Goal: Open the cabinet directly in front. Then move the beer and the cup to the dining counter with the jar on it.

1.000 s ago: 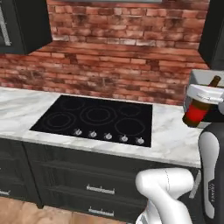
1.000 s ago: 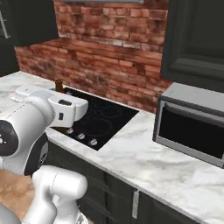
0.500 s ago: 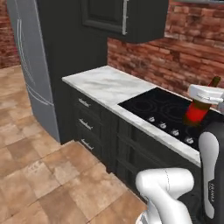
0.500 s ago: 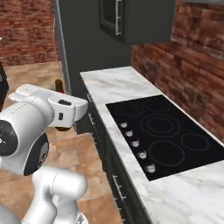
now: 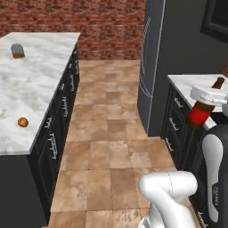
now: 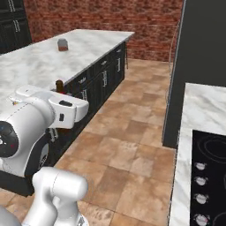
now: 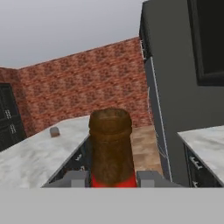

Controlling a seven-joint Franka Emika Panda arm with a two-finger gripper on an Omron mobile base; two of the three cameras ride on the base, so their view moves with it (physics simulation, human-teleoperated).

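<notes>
My gripper (image 5: 203, 107) is shut on the beer (image 5: 201, 112), a dark brown bottle with a red label, and holds it up at the right, over the worktop's edge. In the hand view the beer (image 7: 110, 144) stands upright between my fingers (image 7: 74, 178). Its neck (image 6: 58, 85) pokes up behind my hand. The dining counter (image 5: 31, 89), a long marble slab over black cabinets, lies to the left. The jar (image 5: 18, 51) sits at its far end and also appears as the jar (image 6: 62, 44) and the jar (image 7: 54, 131). The cup is out of view. A black panelled cabinet (image 5: 217, 18) edge is at top right.
A small orange ball (image 5: 22, 122) lies on the dining counter's near part. A tall dark fridge (image 5: 153, 67) stands ahead on the right beside a marble worktop (image 5: 196, 82). The black stove (image 6: 212, 176) is at lower right. Tiled floor (image 5: 111, 133) runs between the counters.
The whole picture has swung: the base turned away from the stove and brick wall toward the aisle and the dining counter. The beer stays in my grip.
</notes>
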